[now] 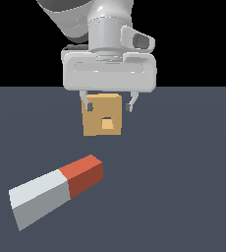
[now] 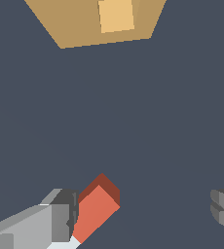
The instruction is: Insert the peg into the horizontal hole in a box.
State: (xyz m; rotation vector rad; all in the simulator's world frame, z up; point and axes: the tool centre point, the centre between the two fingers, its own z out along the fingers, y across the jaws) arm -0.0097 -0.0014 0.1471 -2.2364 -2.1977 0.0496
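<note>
Tool (image 1: 108, 106) wide open, empty above peg (image 1: 56, 189); wrist view shows box (image 2: 75, 22) hole (image 2: 116, 15) closer

— Where's the peg (image 1: 58, 189)?
— Lying flat, near side, angled; its red end points toward the box (image 1: 102, 115), well apart from it.
— And the box?
— Tan cube farther back, its horizontal hole (image 1: 107, 123) low on the near face.

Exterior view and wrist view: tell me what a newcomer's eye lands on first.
The red-and-white peg lies flat on the dark floor, nearest the exterior camera. Behind it stands the tan box with its small square hole facing that camera. The open gripper hangs in front of the box's upper part, holding nothing.
</note>
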